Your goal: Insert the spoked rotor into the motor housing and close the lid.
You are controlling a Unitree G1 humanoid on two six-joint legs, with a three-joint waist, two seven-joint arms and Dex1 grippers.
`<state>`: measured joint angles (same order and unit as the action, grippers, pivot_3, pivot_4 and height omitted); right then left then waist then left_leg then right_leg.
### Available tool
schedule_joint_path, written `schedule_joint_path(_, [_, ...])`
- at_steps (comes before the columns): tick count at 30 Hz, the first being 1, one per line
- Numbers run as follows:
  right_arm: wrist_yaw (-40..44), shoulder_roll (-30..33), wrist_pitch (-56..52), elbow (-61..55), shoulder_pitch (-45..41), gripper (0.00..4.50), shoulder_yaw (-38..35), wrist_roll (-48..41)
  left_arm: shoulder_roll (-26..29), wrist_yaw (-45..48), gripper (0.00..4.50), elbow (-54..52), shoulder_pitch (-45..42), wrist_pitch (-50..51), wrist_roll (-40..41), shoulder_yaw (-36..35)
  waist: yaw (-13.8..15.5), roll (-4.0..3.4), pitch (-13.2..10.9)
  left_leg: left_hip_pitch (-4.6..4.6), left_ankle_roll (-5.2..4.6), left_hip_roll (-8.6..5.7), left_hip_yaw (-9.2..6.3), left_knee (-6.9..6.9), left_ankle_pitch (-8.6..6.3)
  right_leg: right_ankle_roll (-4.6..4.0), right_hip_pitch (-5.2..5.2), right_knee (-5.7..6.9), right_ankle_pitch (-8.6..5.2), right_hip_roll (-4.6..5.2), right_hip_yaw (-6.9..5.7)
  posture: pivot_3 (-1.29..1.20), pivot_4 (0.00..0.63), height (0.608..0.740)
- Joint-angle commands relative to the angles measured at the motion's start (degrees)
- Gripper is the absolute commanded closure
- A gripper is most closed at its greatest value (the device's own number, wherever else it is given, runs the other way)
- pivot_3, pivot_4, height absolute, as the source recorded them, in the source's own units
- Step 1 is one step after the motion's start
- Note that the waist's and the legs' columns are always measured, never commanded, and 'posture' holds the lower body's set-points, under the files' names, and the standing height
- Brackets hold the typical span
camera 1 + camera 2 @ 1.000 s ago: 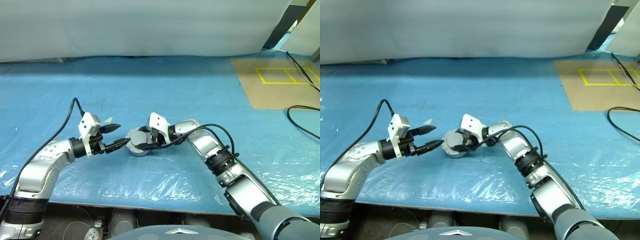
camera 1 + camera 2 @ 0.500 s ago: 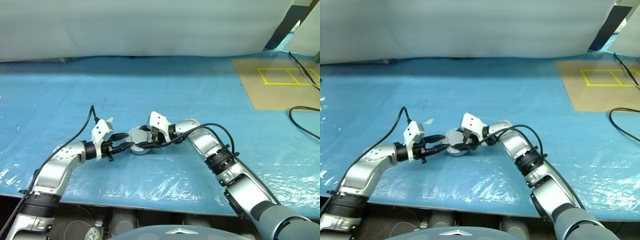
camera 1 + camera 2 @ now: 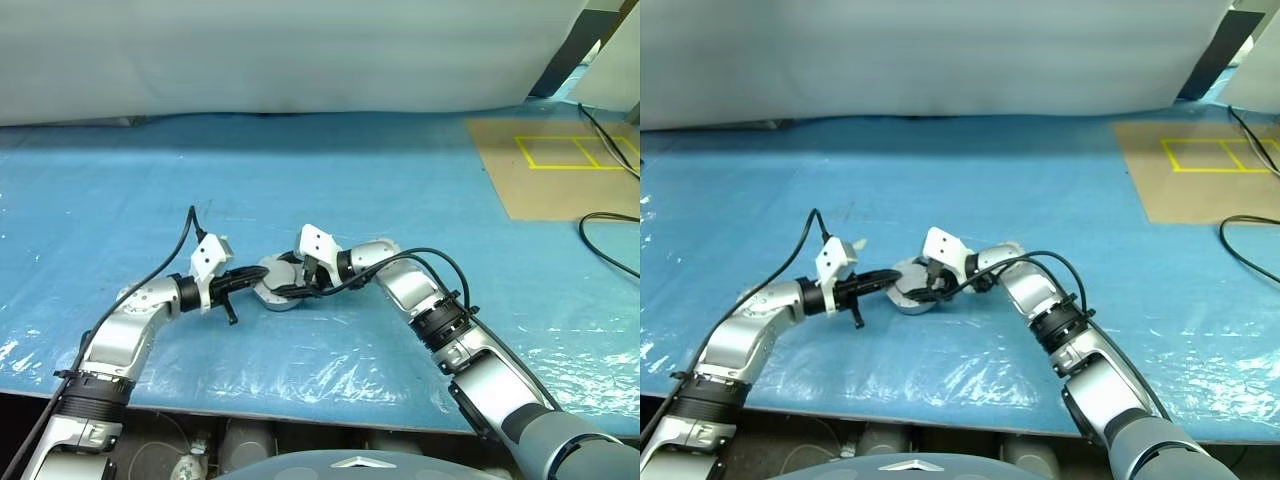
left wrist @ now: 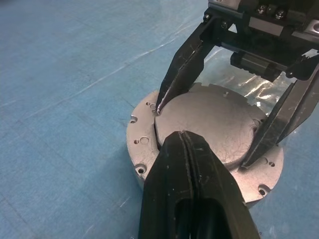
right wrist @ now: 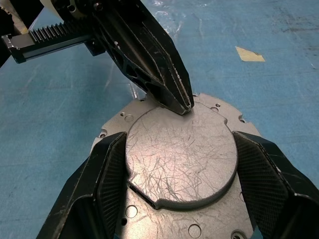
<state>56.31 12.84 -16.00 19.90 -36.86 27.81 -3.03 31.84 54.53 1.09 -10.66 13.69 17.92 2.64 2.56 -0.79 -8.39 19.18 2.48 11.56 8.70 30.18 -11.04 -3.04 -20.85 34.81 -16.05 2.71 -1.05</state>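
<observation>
Housing sits on the blue sheet, mid-table, between both arms. What shows of it is a flat silvery face with screw holes around the rim and a raised scratched round plate in the middle, one edge of the plate cut straight.

Right gripper straddles that raised plate: one finger on each side of it, pads against the plate's edge, jaws held wide at the plate's width. Looks like a clamp on the housing, holding it flat on the sheet.

Left gripper is fully closed, both fingers pressed together with nothing between them. Its joined tip rests at the plate's rim, on the side facing the left arm, touching or just above the surface; can't tell which.

Small scrap of tape lies on the sheet near the housing. Brown board with yellow marked rectangles sits far right, black cables across it.
</observation>
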Motion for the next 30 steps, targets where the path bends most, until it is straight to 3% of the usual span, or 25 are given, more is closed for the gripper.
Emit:
schedule_joint_path(1, [-2.8, 3.7, -5.4, 7.5, 4.1, 1.54, 2.7, 6.2, 2.0, 0.7, 4.48, 1.4, 1.5, -0.3, -1.7, 0.1, 0.0, 0.02, 0.1, 0.0, 0.0, 0.0, 0.0, 0.0, 0.0, 0.0, -0.01, 0.0, 0.0, 0.0, 0.0, 0.0, 0.15, 0.74])
schedule_joint_path(7, [-2.5, 3.8, -5.6, 6.9, 4.3, 1.54, 2.8, 6.0, 4.6, 2.3, 4.48, 1.1, 3.5, 0.1, -1.8, 0.6, 0.1, -0.04, 0.3, -0.02, 0.0, 0.0, 0.01, -0.08, 0.0, 0.01, -0.01, -0.05, -0.01, 0.0, 0.01, 0.0, 0.15, 0.74])
schedule_joint_path(24, [-1.9, 3.6, -5.2, 2.0, 6.0, 1.54, 1.0, 3.9, 1.0, 1.5, 4.48, 1.4, 2.4, -0.9, -2.9, 2.8, 0.8, -0.03, 0.4, -0.02, -0.01, -0.12, 0.01, -0.11, 0.0, 0.13, -0.07, -0.11, -0.08, 0.09, 0.05, 0.0, 0.15, 0.74])
schedule_joint_path(28, [-0.5, 2.8, -8.6, -0.1, 5.4, 0.16, -2.6, -0.3, 1.5, 1.8, 4.5, 2.0, 2.2, -1.3, -3.1, 2.7, 1.0, -0.03, 0.4, 0.06, 0.0, -0.15, 0.01, -0.11, 0.0, 0.21, -0.13, -0.12, -0.12, 0.1, 0.06, 0.0, 0.15, 0.74])
schedule_joint_path(30, [1.6, 2.8, -11.6, -2.5, 4.6, 0.01, -4.5, -3.3, 1.5, 1.9, 4.5, 2.0, 2.1, -1.4, -3.2, 2.8, 1.2, 0.01, 0.3, 0.13, 0.0, -0.18, 0.02, -0.11, 0.0, 0.23, -0.18, -0.13, -0.14, 0.12, 0.08, 0.0, 0.15, 0.74])
